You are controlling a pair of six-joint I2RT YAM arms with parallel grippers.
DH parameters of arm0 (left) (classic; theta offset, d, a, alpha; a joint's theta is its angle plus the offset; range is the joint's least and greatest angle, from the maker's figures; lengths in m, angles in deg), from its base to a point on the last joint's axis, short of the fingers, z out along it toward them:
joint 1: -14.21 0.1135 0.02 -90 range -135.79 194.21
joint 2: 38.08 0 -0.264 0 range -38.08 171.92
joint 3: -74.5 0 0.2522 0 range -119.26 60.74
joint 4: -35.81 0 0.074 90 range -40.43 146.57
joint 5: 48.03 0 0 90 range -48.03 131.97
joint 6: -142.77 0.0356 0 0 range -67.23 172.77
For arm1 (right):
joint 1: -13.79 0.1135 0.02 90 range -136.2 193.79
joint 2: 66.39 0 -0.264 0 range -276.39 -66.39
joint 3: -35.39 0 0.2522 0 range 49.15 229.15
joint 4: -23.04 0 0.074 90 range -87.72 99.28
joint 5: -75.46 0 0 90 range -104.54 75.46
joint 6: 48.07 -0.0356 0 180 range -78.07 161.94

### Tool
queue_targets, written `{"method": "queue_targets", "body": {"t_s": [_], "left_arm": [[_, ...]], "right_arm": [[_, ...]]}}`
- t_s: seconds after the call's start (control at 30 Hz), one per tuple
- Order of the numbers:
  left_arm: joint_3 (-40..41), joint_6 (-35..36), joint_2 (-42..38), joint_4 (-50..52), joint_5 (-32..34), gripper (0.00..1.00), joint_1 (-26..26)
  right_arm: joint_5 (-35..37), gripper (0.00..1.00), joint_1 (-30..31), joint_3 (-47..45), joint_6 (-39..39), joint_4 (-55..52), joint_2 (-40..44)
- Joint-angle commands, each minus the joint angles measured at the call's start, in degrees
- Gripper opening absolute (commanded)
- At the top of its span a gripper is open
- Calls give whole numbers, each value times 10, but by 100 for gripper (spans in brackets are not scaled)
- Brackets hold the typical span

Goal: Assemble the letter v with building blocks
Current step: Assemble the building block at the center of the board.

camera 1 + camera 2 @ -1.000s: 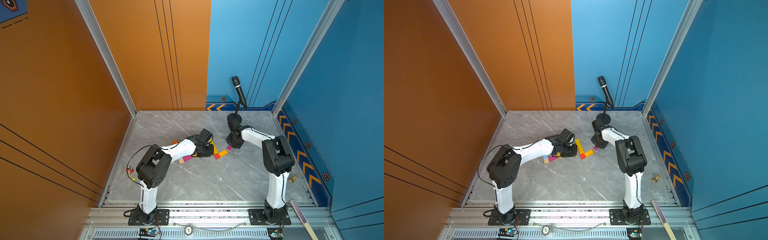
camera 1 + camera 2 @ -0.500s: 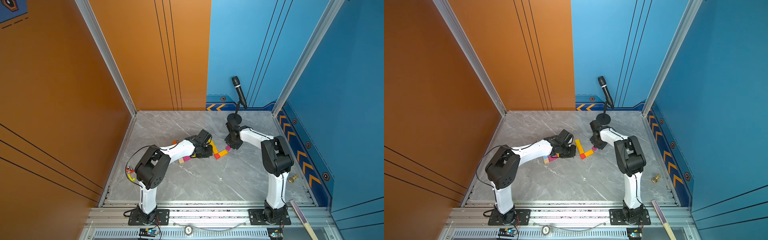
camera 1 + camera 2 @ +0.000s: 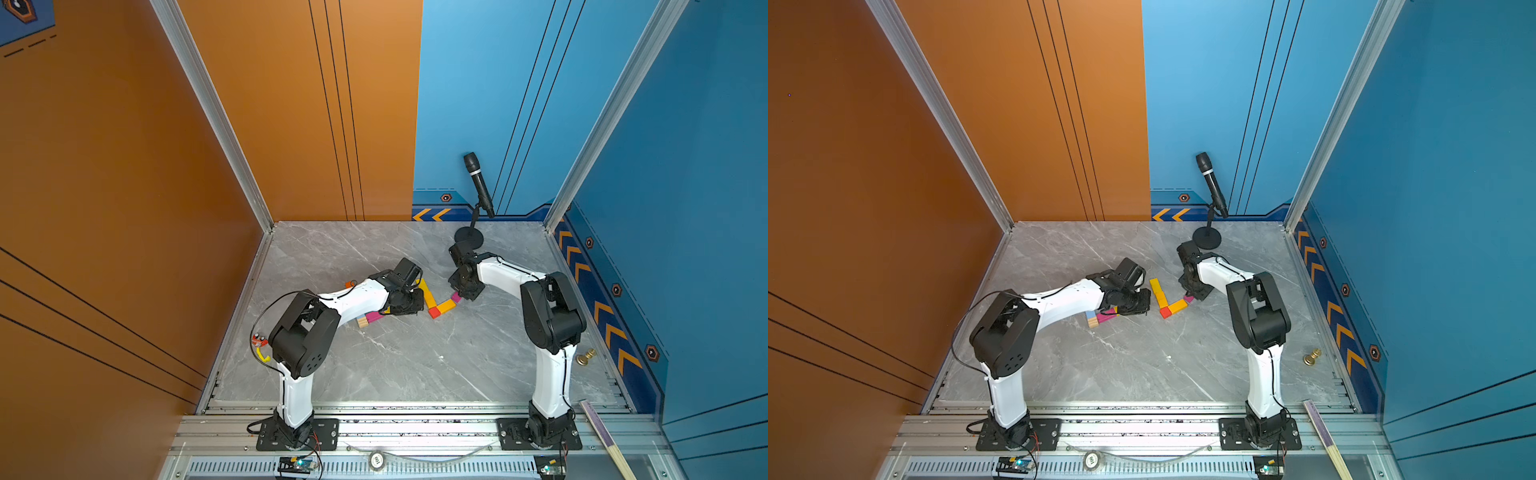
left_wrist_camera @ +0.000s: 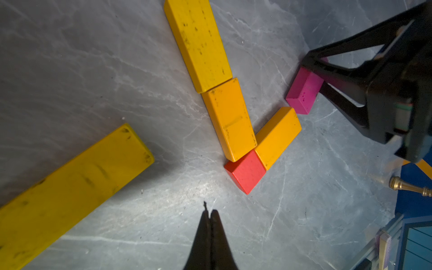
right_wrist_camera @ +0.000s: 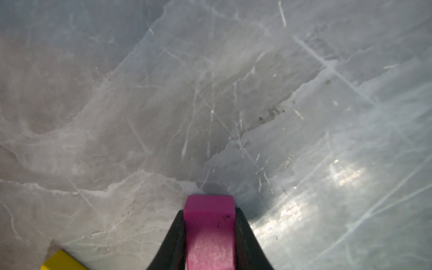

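Observation:
On the grey marble table the building blocks form a V: a long yellow block (image 4: 198, 42) and an amber block (image 4: 230, 119) make one arm. A red cube (image 4: 245, 171) sits at the tip, and a second amber block (image 4: 278, 136) starts the other arm. My right gripper (image 5: 209, 210) is shut on a pink block (image 5: 209, 224), low at the table close to that amber block's outer end (image 3: 1189, 298). My left gripper (image 4: 210, 211) is shut and empty, just short of the red cube. A loose yellow block (image 4: 70, 187) lies beside it.
Pink (image 3: 1106, 318), light blue and plain wood blocks lie partly under the left forearm. A microphone on a round stand (image 3: 468, 237) stands behind the right wrist. A brass knob (image 3: 585, 356) lies near the right wall. Walls close in three sides.
Both arms have shifted only slightly. The right gripper keeps hold of the pink block by the amber block's end. The left gripper stays shut.

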Motion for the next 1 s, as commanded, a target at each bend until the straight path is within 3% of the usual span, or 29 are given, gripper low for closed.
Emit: {"method": "queue_targets", "body": {"t_s": [0.0, 0.67, 0.97], "left_arm": [[9, 12, -22, -6, -7, 0, 4], [29, 11, -35, -18, -8, 0, 4], [32, 12, -38, -19, -9, 0, 6]], "right_arm": [[7, 7, 8, -24, -25, -47, 3], [11, 18, 11, -49, -67, -37, 13], [8, 19, 13, -62, -100, -19, 17]]}}
